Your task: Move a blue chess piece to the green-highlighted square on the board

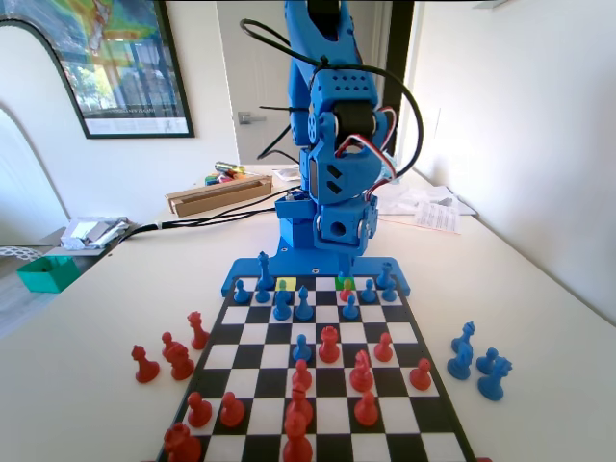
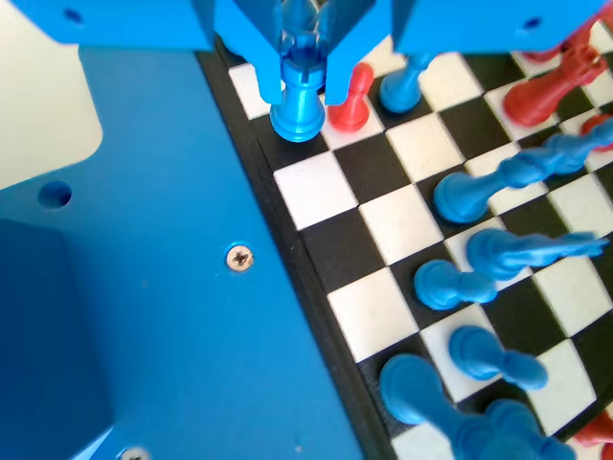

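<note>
No text, label or number can be read anywhere.

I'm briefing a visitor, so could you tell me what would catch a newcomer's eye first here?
In the wrist view, the gripper straddles a blue chess piece at the board's edge, beside a red pawn. In the fixed view, the green-highlighted square glows at the far end, below the arm.

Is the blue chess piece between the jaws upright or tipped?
Upright. In the wrist view the blue chess piece stands on its base at the board edge, jaws at both its sides.
</note>
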`<state>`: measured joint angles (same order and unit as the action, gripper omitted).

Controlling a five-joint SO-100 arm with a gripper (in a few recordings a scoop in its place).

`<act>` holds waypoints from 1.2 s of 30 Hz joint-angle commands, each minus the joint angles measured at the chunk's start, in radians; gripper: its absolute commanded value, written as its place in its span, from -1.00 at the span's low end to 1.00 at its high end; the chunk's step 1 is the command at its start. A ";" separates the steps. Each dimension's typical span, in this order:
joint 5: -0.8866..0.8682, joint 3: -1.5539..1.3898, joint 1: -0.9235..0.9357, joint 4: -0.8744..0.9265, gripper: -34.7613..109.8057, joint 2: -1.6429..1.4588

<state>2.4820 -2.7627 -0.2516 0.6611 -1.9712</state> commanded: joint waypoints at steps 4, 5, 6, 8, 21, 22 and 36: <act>0.002 -0.037 -0.025 -0.052 -0.47 0.002; 0.000 -0.043 -0.025 -0.064 -0.46 0.002; -0.002 -0.049 -0.025 -0.075 -0.45 0.002; 0.000 -0.063 -0.025 -0.092 -0.42 0.002; -0.023 -0.061 -0.029 -0.135 -0.28 -0.002; -0.025 -0.048 -0.028 -0.117 -0.28 -0.005; -0.061 0.293 -0.006 0.333 -0.29 -0.069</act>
<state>2.4130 -2.5740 -0.2546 0.8790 -1.9681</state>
